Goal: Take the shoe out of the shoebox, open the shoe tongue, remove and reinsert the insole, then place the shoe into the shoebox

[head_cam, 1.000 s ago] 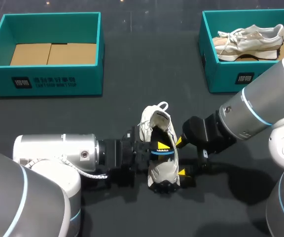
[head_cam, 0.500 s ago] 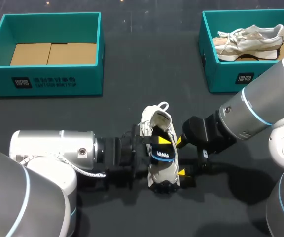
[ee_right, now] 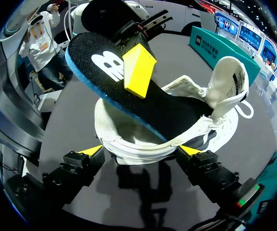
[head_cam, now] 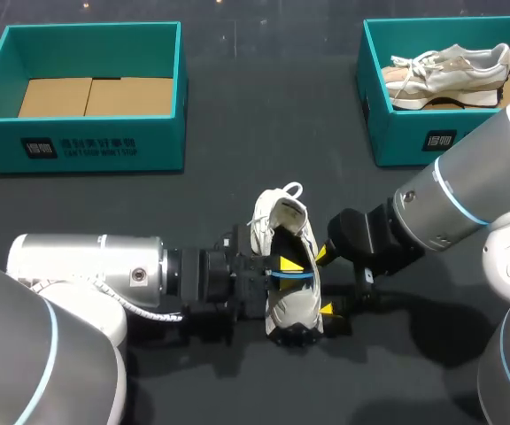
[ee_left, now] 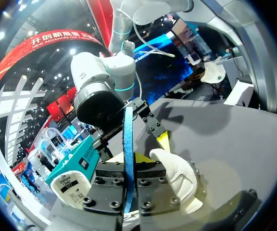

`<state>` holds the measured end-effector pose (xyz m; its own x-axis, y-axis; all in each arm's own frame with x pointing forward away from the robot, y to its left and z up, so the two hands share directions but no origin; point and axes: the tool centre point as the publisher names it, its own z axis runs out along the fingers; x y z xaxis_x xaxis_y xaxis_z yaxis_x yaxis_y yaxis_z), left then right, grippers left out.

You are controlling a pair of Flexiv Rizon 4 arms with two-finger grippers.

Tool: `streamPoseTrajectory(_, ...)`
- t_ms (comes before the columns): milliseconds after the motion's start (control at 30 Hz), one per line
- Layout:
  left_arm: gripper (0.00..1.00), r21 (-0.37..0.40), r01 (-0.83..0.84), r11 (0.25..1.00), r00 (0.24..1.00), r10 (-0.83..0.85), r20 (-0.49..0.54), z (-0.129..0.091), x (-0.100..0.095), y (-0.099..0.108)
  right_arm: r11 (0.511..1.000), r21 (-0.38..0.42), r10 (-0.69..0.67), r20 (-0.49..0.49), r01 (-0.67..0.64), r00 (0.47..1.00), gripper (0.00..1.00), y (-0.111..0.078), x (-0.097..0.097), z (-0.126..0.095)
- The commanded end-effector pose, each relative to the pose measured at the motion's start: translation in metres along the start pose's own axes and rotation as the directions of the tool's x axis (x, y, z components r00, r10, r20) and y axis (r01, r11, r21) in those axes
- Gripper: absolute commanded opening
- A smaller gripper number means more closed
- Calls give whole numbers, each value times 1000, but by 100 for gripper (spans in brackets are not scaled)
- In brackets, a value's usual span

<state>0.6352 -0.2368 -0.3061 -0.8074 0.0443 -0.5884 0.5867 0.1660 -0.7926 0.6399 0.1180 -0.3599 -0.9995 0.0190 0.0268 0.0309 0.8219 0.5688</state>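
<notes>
Mid-table from above, shoe [head_cam: 290, 310] lies between both arms, insole [head_cam: 293, 276] half out of it, pinched by left gripper [head_cam: 283, 265]; right gripper [head_cam: 324, 282] clamps the shoe's side. Left wrist: left gripper [ee_left: 129, 166] closed tight on insole [ee_left: 128, 130] edge, just beside shoe [ee_left: 177, 175], thin pinch, could slip. Right wrist: right gripper [ee_right: 142, 151] squeezes shoe [ee_right: 143, 143] from both sides, insole [ee_right: 129, 98] tilted above it; weak hold may let shoe drag along.

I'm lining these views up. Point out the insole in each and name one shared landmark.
Head view: insole rising from the white shoe, at the left gripper.
Left wrist view: insole edge-on, a blue strip between its own fingers, white shoe beside.
Right wrist view: insole, black, above the white shoe, a yellow fingertip on it.
Shared landmark: the white shoe.
</notes>
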Motion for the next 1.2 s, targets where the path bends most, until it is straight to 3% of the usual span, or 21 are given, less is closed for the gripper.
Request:
streamPoseTrajectory(33,0,8,-10,1000,1000,10,0,5,-1,6,1000,0,0,4,0,1000,100,0,2,1)
streamPoseTrajectory(367,0,-21,-64,998,998,64,18,14,-3,25,1000,0,0,4,0,1000,100,0,2,1)
streamPoseTrajectory(600,0,-84,-71,994,997,73,21,17,-4,40,1000,0,0,4,0,1000,100,0,2,1)
streamPoseTrajectory(733,0,-70,-31,997,999,32,11,16,-5,40,1000,0,0,4,0,1000,100,0,2,1)
streamPoseTrajectory(767,12,-64,-23,998,1000,24,10,14,-5,38,1000,0,0,4,0,1000,100,0,2,1)
streamPoseTrajectory(800,35,-64,-23,998,1000,23,11,13,-5,36,1000,0,0,4,0,1000,100,0,2,1)
streamPoseTrajectory(900,40,-57,-9,998,1000,10,13,9,-5,30,1000,0,0,4,0,1000,100,0,2,1)
streamPoseTrajectory(1200,38,-43,2,999,1000,-3,-12,0,-3,12,1000,0,0,4,0,1000,100,0,2,1)
